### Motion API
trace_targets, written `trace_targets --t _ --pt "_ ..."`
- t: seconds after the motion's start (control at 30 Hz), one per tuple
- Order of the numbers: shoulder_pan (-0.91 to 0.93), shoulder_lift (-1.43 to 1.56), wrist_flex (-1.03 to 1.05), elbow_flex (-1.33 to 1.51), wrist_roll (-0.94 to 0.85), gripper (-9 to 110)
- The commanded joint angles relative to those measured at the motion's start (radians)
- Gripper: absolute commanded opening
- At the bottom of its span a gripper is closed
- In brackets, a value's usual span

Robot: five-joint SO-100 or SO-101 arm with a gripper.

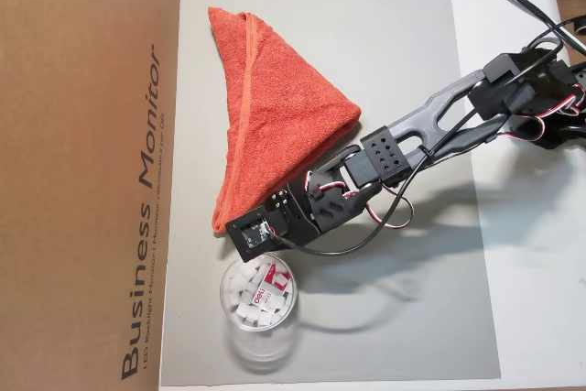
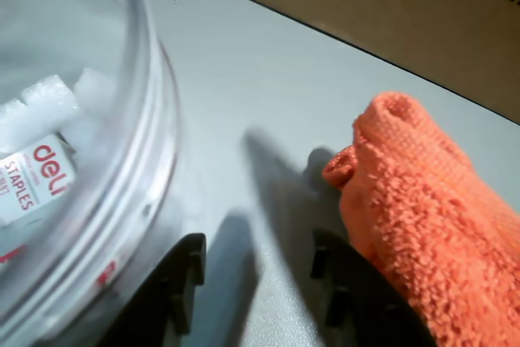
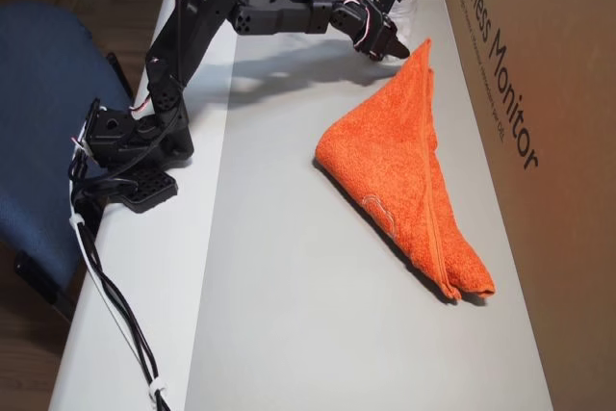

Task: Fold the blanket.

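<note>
Two overheads, opposite ends, share blanket (image 1: 265, 107); wrist close, low over mat.

The blanket (image 1: 270, 107) lies folded into a triangle on a mat (image 1: 394, 43) that covers the surface (image 1: 513, 70) — a cardboard box (image 1: 82, 135) borders the mat on the left in an overhead view. Below the blanket's lower corner there stands a tub (image 1: 259, 304) with small packets in it. In the wrist view, the fingers (image 2: 337, 282) hover over the mat between tub (image 2: 122, 119) and blanket (image 2: 431, 225) — one beside the blanket's corner.
</note>
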Motion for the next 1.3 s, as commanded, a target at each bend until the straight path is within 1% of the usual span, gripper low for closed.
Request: trace_targets --t 0.0,0.13,0.4,0.63,1.1,1.27 --pt "0.005 0.061 -0.002 -0.037 0.006 12" --pt "0.003 0.141 0.000 0.032 0.003 12" --pt "0.026 0.322 0.000 0.202 -0.158 11" --pt "0.058 0.479 0.000 0.324 -0.222 11" --pt "0.158 0.778 0.000 0.557 -0.224 11" --pt "0.221 0.900 0.000 0.649 -0.224 3"
